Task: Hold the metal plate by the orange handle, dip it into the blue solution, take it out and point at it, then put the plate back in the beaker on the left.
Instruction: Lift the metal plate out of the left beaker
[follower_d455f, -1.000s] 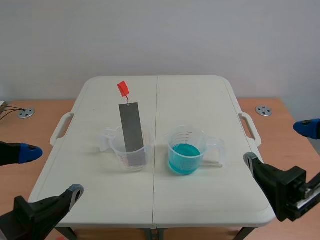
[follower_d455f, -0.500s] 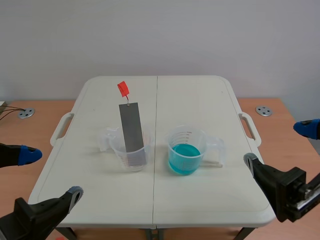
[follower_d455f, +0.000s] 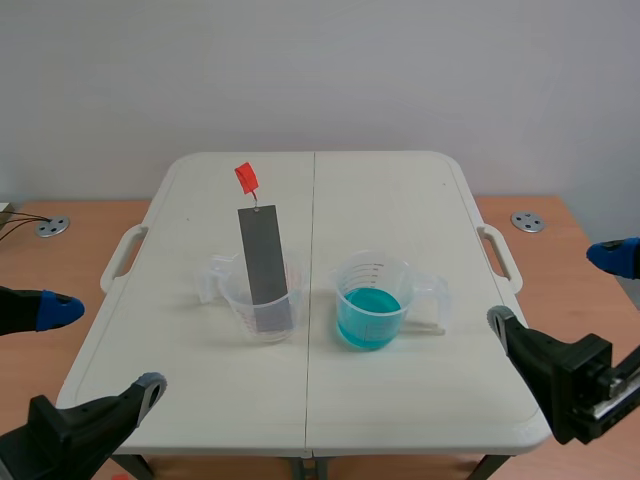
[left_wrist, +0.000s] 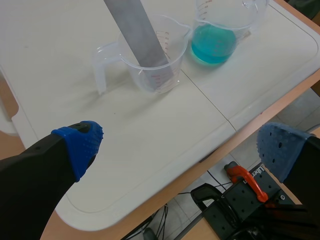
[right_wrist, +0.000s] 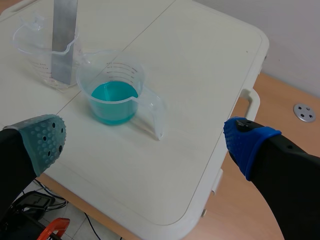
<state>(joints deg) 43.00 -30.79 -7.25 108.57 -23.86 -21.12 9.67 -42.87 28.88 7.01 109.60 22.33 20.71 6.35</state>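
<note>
One metal plate (follower_d455f: 265, 265), grey and narrow, standing tilted in the left beaker (follower_d455f: 262, 308), lower end down inside, upper end well above the rim. One orange handle (follower_d455f: 246, 178) hanging off a thin wire at the plate's top, gripped by nothing.

Two clear measuring beakers in all, side by side and apart on the white folding table (follower_d455f: 400, 200). Right beaker (follower_d455f: 372, 300) about a third full of blue solution (follower_d455f: 368, 312), its handle turned away from the left beaker.

Plate and left beaker well ahead of the left gripper (follower_d455f: 100, 345), roughly in line with the gap between its fingers. Seen from the right gripper (follower_d455f: 556, 288), right beaker ahead and nearer its left finger, left beaker with the plate farther off on that same side.

Two arms, both low at the table's near edge. Left gripper spread wide, grasping nothing, over the near left corner. Right gripper likewise spread wide and bare, over the near right corner, one blue pad out past the table's side.

Two small round metal discs (follower_d455f: 50, 226) on the wooden desk, one at each side of the table.
</note>
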